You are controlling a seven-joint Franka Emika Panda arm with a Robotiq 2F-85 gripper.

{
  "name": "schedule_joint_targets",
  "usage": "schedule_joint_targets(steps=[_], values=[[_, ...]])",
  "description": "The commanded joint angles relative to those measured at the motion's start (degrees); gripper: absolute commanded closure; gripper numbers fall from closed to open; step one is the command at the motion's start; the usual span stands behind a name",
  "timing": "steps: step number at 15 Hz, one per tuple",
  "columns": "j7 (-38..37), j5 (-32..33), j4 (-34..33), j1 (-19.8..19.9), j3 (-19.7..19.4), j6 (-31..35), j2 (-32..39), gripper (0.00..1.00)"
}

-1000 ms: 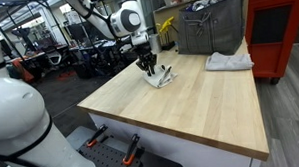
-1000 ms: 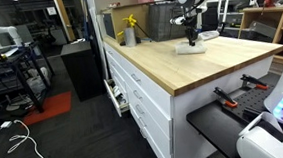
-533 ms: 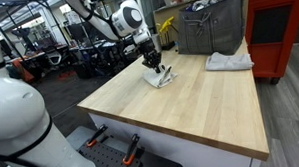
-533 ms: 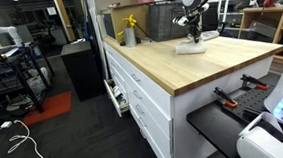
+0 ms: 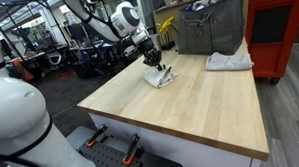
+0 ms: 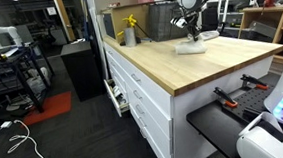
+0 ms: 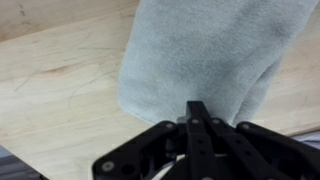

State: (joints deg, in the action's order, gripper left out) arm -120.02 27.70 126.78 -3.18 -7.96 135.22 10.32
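Observation:
A pale grey-white folded cloth (image 5: 162, 78) lies on the wooden table top (image 5: 190, 107), also seen in an exterior view (image 6: 188, 47). My gripper (image 5: 156, 65) (image 6: 191, 28) is tilted over the cloth's far edge. In the wrist view the cloth (image 7: 210, 50) fills the upper middle. My gripper's (image 7: 198, 108) two black fingers are pressed together at its far edge, pinching the cloth there. The cloth's pinched edge is hidden behind the fingers.
A second white cloth (image 5: 230, 62) lies at the table's far corner. A grey fabric bag (image 5: 210, 28) and a yellow object (image 5: 166, 29) (image 6: 130, 30) stand on the table top at its back edge. A red cabinet (image 5: 278, 29) stands at the side.
The gripper has tilted and shifted slightly sideways along the cloth's edge. The cloth has stayed in about the same place.

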Motion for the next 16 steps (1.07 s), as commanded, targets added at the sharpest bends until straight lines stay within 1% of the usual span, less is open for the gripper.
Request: schedule_joint_targets(steps=[1, 6, 11, 16], values=[[-8.39, 5.02, -2.49, -1.18, -0.16, 0.9, 3.4, 1.0], [-12.05, 11.54, -5.57, -2.9, -1.05, -0.81, 8.36, 1.0], [-14.28, 14.86, -7.36, -3.57, -1.21, -3.02, 10.96, 1.0], [-16.32, 19.06, -9.78, -5.53, -0.45, -6.64, 14.12, 1.0]])
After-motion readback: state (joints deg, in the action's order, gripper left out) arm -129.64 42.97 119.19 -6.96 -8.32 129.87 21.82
